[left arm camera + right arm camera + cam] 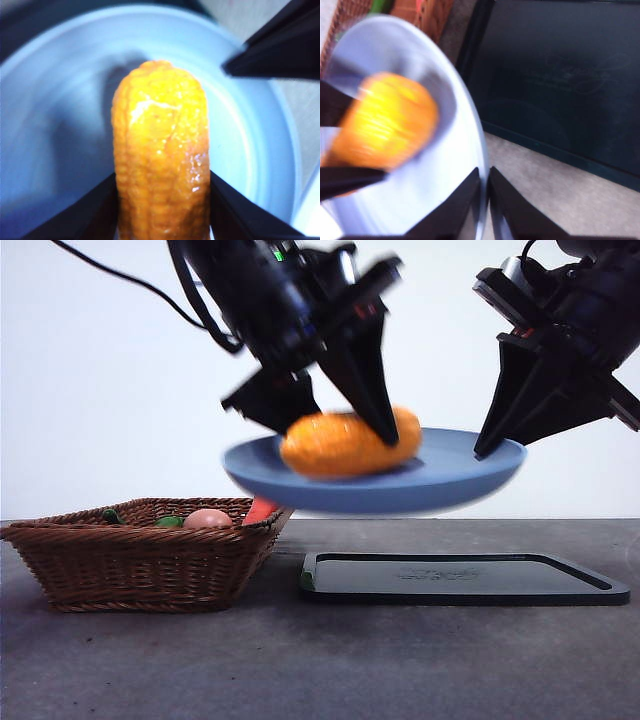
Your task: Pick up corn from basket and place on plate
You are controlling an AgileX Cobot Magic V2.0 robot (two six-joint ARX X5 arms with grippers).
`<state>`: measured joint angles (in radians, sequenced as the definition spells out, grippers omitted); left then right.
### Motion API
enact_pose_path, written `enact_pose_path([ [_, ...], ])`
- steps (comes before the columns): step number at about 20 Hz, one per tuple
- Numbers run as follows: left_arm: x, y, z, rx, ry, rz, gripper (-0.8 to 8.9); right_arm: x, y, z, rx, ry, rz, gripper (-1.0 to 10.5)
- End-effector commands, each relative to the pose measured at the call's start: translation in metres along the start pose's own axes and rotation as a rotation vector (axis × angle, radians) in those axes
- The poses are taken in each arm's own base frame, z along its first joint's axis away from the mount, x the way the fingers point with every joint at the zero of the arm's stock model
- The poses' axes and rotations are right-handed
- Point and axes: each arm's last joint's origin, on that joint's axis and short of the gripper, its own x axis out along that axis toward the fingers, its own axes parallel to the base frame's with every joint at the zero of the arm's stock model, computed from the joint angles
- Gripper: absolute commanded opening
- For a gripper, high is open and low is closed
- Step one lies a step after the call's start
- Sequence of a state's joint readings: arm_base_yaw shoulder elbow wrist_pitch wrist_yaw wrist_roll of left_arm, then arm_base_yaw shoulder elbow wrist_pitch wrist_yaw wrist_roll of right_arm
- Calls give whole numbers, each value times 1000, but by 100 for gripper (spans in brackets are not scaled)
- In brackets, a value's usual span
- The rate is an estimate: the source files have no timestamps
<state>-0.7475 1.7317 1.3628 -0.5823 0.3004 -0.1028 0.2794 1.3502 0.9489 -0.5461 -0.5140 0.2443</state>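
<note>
Front view shows a dark grey tabletop (pixel 450 660) under a pale wall, one flat black rectangular tray (pixel 460 577) and one brown woven wicker basket (pixel 140 565), its contents half hidden. Above, the right gripper (pixel 485 200) pinches one round light-blue plate (pixel 470 475); the left gripper (pixel 162 200) clamps one glossy yellow-orange corn cob (pixel 345 443) on it.

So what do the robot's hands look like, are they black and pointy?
Yes. Both the left gripper and the right gripper are black, and their fingers are flat wedges tapering to sharp tips. The bodies above are dark and chunky. A thin black cable trails from the left one, and a small green light shows near its top.
</note>
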Motion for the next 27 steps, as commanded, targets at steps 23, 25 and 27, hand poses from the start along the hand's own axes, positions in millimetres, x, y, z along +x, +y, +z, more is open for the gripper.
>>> enact_pose_path([
  [23, -40, -24, 9, 96, -118, 58, 343, -1, 2, 4, 18, 3, 19, 2],
  [25, -53, -27, 10, 102, -152, 56, 343, -1, 1, 5, 19, 0, 14, 2],
  [27, -70, -31, 10, 113, -196, 52, 343, -2, -3, 6, 37, -13, 3, 2],
])
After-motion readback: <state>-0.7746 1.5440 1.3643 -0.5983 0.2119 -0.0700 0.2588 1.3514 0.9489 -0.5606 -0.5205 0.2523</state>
